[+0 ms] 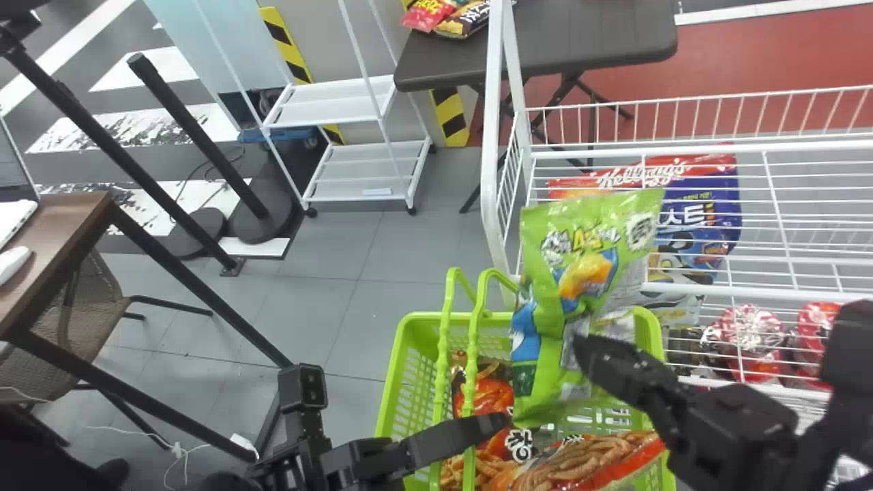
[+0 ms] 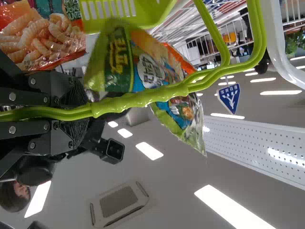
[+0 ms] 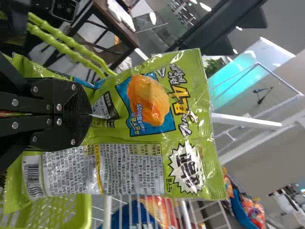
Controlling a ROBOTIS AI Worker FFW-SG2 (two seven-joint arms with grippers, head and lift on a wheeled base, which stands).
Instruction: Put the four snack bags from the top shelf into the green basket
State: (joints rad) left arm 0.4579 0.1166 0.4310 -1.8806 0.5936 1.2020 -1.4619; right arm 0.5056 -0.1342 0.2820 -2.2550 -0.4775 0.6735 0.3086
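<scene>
Bag (image 1: pixel 576 286) x1 in R jaws (image 1: pixel 581 349), bskt (image 1: pixel 413 372) x1 below

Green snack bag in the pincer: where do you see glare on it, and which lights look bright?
Right wrist view: glints on the green snack bag; left wrist view: glints on its clear corner, ceiling lights washed to white; head view: pale patches, perhaps glare.

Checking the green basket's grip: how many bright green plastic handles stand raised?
2, side by side in the head view: the left handle, the right handle; both clasped by the black left gripper. None seems hidden.
</scene>
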